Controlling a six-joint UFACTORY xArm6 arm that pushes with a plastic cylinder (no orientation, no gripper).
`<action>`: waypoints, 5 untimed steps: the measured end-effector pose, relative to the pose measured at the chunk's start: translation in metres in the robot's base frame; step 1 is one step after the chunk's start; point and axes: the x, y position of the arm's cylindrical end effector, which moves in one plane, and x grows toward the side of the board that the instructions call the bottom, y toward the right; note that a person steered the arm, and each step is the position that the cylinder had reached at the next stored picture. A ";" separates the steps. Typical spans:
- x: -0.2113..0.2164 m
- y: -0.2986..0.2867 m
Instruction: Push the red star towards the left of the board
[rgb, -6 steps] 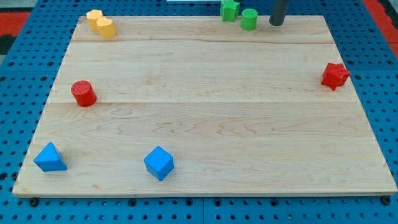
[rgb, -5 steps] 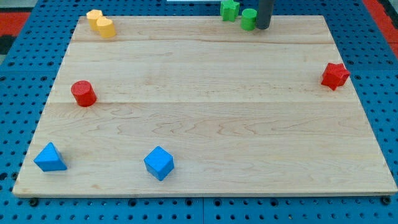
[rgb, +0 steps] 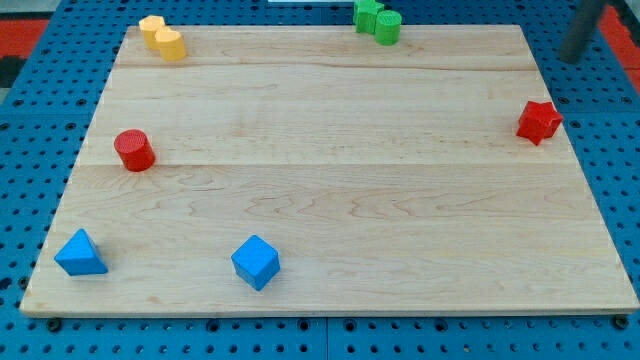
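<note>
Your red star (rgb: 538, 121) sits at the view's right edge of the board (rgb: 330, 180), untouched, so the whole run to the view's left is still to do. My tip (rgb: 574, 57) is blurred, off the board over the blue pegboard, up and right of the star and apart from it; it's a bare rod holding nothing. That looks like staging on the star's right side for a leftward shove.

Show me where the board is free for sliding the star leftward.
The middle strip from the red star to the red cylinder is bare. Crowded: green blocks and yellow blocks along the top. My tip is off-board, upper right.
</note>
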 end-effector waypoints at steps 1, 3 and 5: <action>0.009 0.001; 0.136 -0.027; 0.104 -0.166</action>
